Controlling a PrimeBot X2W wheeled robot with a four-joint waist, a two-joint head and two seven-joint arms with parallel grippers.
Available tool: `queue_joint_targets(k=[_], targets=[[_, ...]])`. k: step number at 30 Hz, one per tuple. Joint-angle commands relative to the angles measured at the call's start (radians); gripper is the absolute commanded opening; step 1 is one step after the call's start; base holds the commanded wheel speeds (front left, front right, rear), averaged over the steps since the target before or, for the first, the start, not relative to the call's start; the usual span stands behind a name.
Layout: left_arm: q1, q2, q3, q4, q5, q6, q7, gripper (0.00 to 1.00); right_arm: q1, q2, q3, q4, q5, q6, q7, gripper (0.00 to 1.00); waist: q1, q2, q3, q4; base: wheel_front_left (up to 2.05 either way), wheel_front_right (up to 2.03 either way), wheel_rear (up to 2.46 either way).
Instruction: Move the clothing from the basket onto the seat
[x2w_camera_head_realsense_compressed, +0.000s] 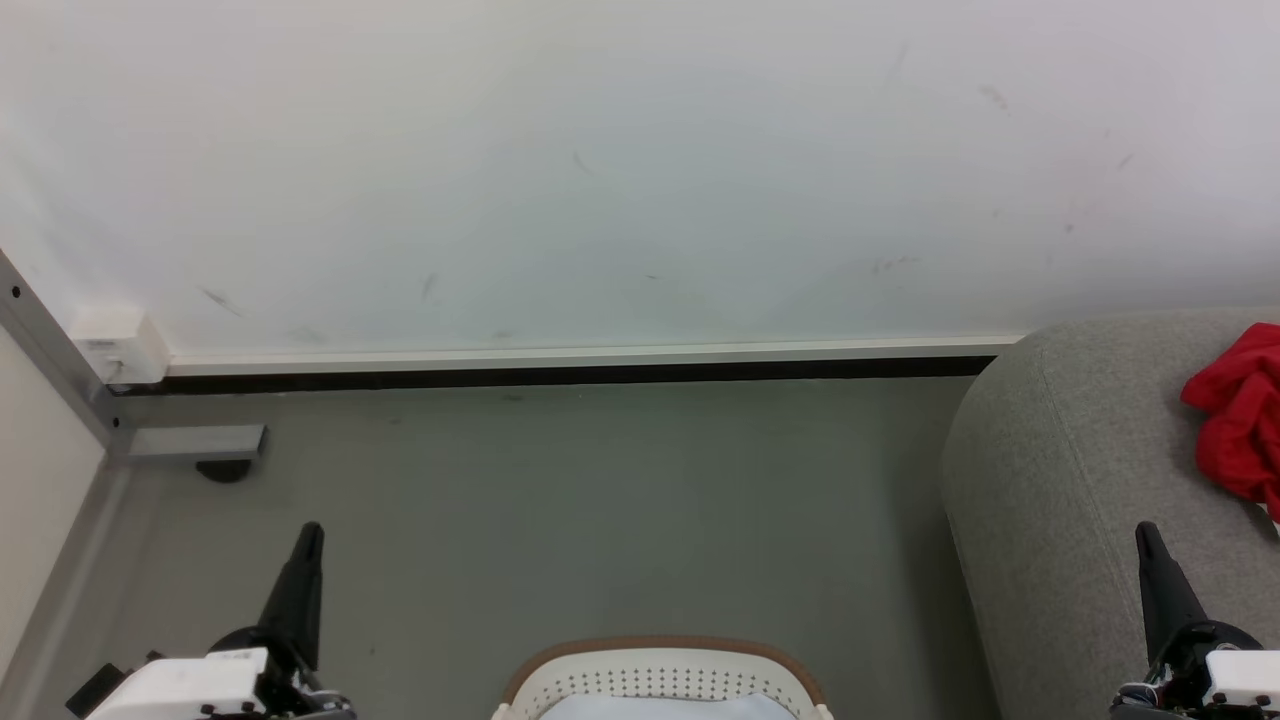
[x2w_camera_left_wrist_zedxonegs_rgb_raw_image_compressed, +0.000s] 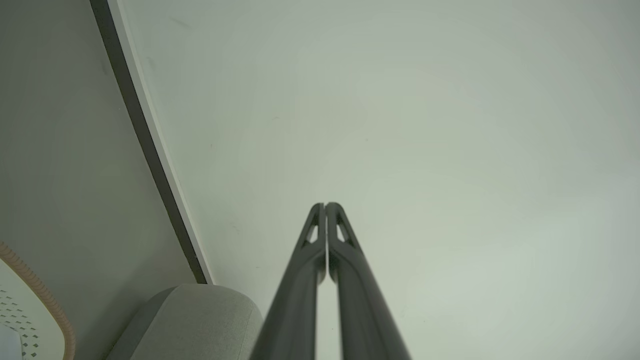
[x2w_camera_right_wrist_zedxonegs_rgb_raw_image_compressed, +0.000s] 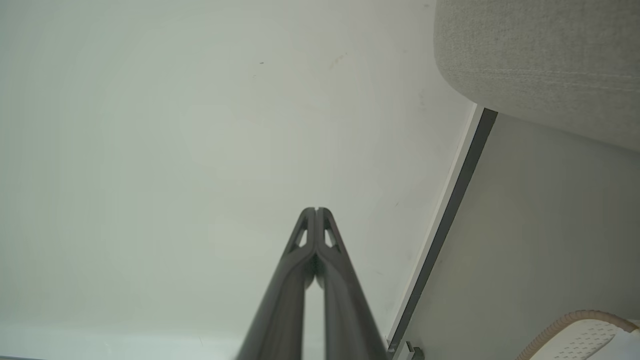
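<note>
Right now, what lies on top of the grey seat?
Bunched red clothing lies on the seat, cut off by the head view's right edge. What lies further along the seat is out of frame.

Between the left gripper (x2w_camera_head_realsense_compressed: 312, 530) and right gripper (x2w_camera_head_realsense_compressed: 1144, 530) fingers, the bottom edge cuts the basket (x2w_camera_head_realsense_compressed: 660, 668); beyond the right fingers, the clothing (x2w_camera_head_realsense_compressed: 1235, 420) runs off the side

A crumpled bright red garment (x2w_camera_head_realsense_compressed: 1238, 425) lies on a large light-grey upholstered seat (x2w_camera_head_realsense_compressed: 1060, 480) with rounded corners, at the head view's right edge. The cream perforated basket (x2w_camera_head_realsense_compressed: 660, 682), brown-rimmed, stands upright on the floor (x2w_camera_head_realsense_compressed: 600, 500) near the seat's left side.
</note>
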Motion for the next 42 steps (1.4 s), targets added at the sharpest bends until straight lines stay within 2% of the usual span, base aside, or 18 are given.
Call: queue_joint_targets(k=[1,42], targets=[[-0.008,0.002,0.003,-0.003,-0.012,-0.004,0.004,0.00,-0.010,-0.008,0.002,-0.003,0.007,-0.002,-0.002,0.00,0.0000,0.0000,0.000,0.000,0.00,0.00,0.00],[-0.008,0.002,0.003,-0.003,-0.012,-0.004,0.004,0.00,-0.008,-0.018,0.014,-0.005,0.021,-0.002,-0.012,0.00,0.0000,0.0000,0.000,0.000,0.00,0.00,0.00]])
